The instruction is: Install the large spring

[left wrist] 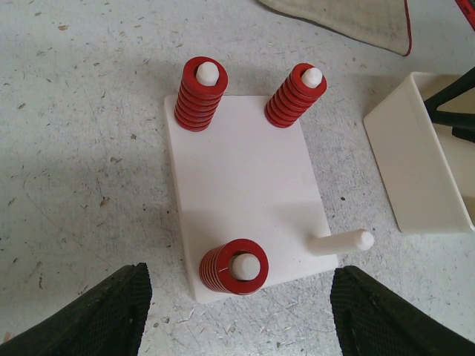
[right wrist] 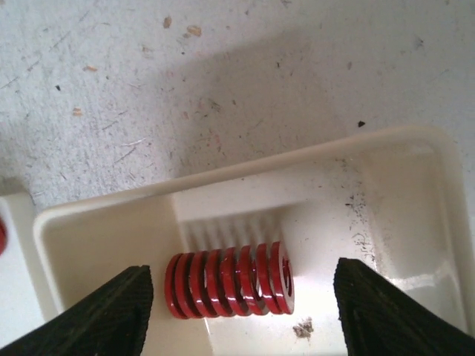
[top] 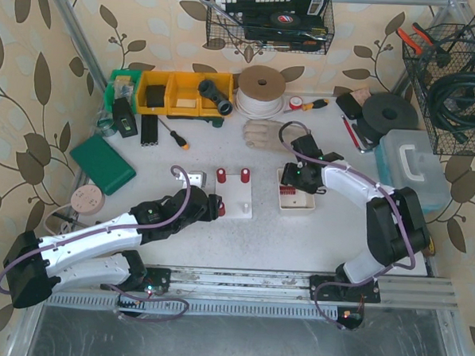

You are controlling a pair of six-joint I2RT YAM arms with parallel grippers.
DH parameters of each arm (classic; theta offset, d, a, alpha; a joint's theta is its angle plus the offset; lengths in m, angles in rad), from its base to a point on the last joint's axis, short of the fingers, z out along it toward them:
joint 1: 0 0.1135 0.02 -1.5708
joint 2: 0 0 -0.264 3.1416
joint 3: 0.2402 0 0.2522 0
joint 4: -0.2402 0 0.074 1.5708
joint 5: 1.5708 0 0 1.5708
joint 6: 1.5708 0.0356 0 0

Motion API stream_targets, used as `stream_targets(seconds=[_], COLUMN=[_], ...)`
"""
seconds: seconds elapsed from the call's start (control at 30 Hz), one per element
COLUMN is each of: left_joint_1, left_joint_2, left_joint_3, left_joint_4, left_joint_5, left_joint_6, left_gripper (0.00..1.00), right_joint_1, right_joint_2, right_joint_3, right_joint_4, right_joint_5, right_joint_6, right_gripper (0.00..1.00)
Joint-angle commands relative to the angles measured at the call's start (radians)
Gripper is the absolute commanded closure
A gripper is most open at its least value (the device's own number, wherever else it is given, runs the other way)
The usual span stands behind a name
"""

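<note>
A white base plate (left wrist: 245, 185) carries three red springs on pegs: two at the far corners (left wrist: 200, 94) (left wrist: 296, 95) and one at the near left (left wrist: 232, 267). The near right peg (left wrist: 343, 242) is bare. My left gripper (left wrist: 237, 315) is open just short of the near-left spring; the plate also shows in the top view (top: 238, 195). My right gripper (right wrist: 237, 304) is open over a white tray (right wrist: 245, 170), its fingers on either side of a red spring (right wrist: 230, 284) lying on its side in the tray. The tray shows in the top view (top: 293, 203).
A beige glove (top: 265, 134) lies behind the plate. Yellow bins (top: 174, 92), a tape roll (top: 261, 89), a black disc (top: 388, 114) and a clear box (top: 413, 167) line the back and right. A green pad (top: 103, 164) lies at the left.
</note>
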Motion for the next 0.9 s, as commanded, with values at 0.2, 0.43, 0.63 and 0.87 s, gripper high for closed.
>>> stream_targets(seconds=[0.2,0.43,0.63,0.87], left_joint_1=[-0.009,-0.009,-0.008,-0.009], left_joint_2=[-0.003,0.020,0.023,0.021], left_joint_3=[0.020,0.035,0.039,0.039], left_joint_4=[0.024,0.019,0.015,0.013], left_joint_5=[-0.014,-0.013,-0.013,-0.013], left_joint_6=[0.004,0.007,0.009,0.009], left_gripper=[0.30,0.30,0.30,0.30], right_joint_1=[0.011,0.015,0.037,0.038], right_joint_2=[0.060,0.080,0.129,0.124], right_joint_3=[0.008,0.025,0.062,0.088], right_joint_4=[-0.068,-0.094,-0.147,-0.207], right_joint_5=[-0.046,-0.055,-0.019,0.101], right_joint_6=[-0.011,0.020,0.006,-0.004], right_gripper=[0.28,0.29,0.29,0.29])
